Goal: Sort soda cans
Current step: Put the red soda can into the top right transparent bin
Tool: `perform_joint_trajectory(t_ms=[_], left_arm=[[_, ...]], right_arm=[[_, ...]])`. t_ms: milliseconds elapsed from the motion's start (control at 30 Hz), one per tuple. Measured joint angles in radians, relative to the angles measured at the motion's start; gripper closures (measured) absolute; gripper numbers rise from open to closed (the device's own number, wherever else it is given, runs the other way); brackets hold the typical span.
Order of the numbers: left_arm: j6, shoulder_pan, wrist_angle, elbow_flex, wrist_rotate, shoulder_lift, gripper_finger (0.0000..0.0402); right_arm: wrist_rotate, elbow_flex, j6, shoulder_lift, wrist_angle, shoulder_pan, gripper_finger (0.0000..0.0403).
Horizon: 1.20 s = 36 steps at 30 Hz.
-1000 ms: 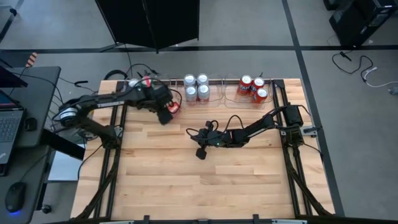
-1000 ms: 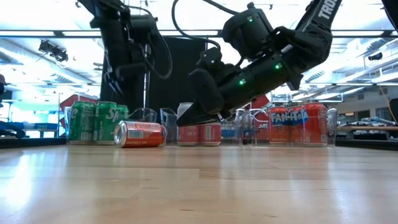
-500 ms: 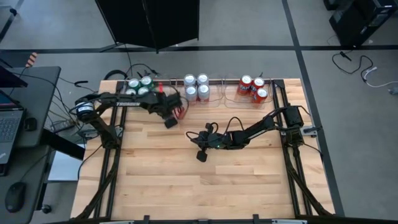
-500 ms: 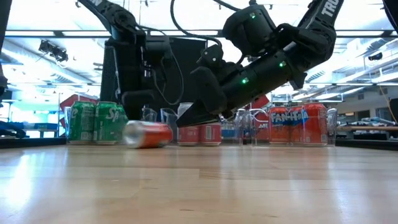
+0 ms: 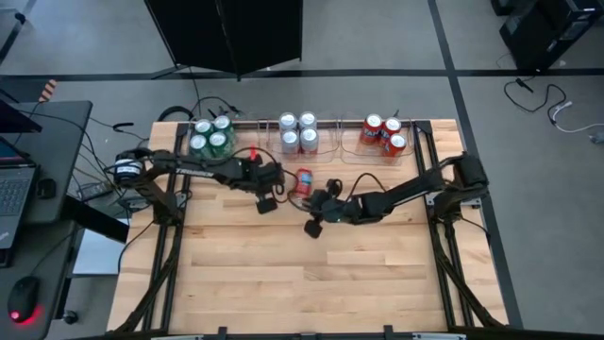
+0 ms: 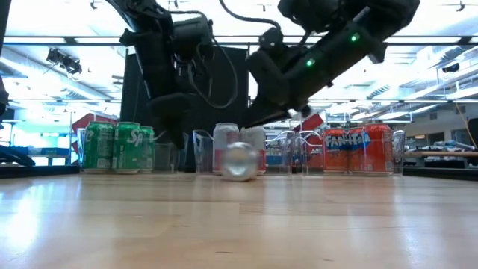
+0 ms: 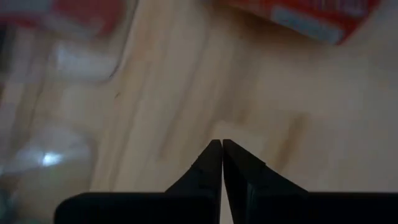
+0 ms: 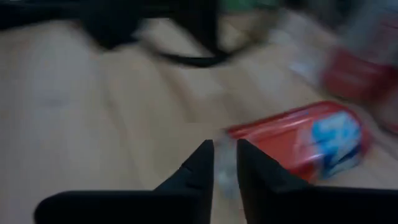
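A red can (image 5: 303, 181) lies on its side mid-table, just near of the clear trays (image 5: 326, 149). The left gripper (image 5: 267, 202), fingers pressed together, sits just left of it, holding nothing. The right gripper (image 5: 312, 227) hangs just right of it, fingers a sliver apart. Green cans (image 5: 209, 137), silver-white cans (image 5: 298, 132) and three red cans (image 5: 384, 135) stand along the far edge.

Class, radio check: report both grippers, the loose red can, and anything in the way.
Left gripper shut, empty, beside the fallen red can. Right gripper barely parted, empty, near the can. Can lying loose mid-table, outside the trays. Nothing in the way.
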Motion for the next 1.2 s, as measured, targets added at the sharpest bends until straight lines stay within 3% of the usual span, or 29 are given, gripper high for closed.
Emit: perform_joint_trajectory(t_ms=[100,267,467,600,733,900,1067,1200], left_arm=[[-0.006,-0.018,0.123,-0.039,0.028,-0.001,0.0383],[-0.056,-0.030,0.379,-0.144,0.204,-0.001,0.0390],[-0.105,-0.075,0.649,-0.264,0.282,-0.001,0.0397],[-0.132,-0.107,0.778,-0.322,0.293,-0.001,0.0397],[-0.140,-0.125,0.907,-0.368,0.292,-0.001,0.0397],[-0.158,-0.129,0.985,-0.385,0.288,-0.001,0.0397],[-0.135,-0.129,0.984,-0.385,0.256,-0.001,0.0397],[-0.133,-0.129,0.983,-0.385,0.256,-0.001,0.0397]], right_arm=[[0.069,0.000,0.084,-0.059,-0.159,-0.020,0.0328],[0.094,0.000,0.270,-0.142,-0.473,-0.047,0.0316],[0.121,0.000,0.535,-0.186,-0.852,-0.006,0.0354],[-0.004,-0.001,0.654,-0.171,-0.959,0.032,0.0391],[-0.095,-0.002,0.609,-0.136,-0.866,0.047,0.0395],[-0.099,0.005,0.491,-0.144,-0.776,0.057,0.0392],[-0.097,0.054,0.301,-0.207,-0.854,0.066,0.0387],[-0.089,0.089,0.174,-0.268,-1.029,0.066,0.0358]])
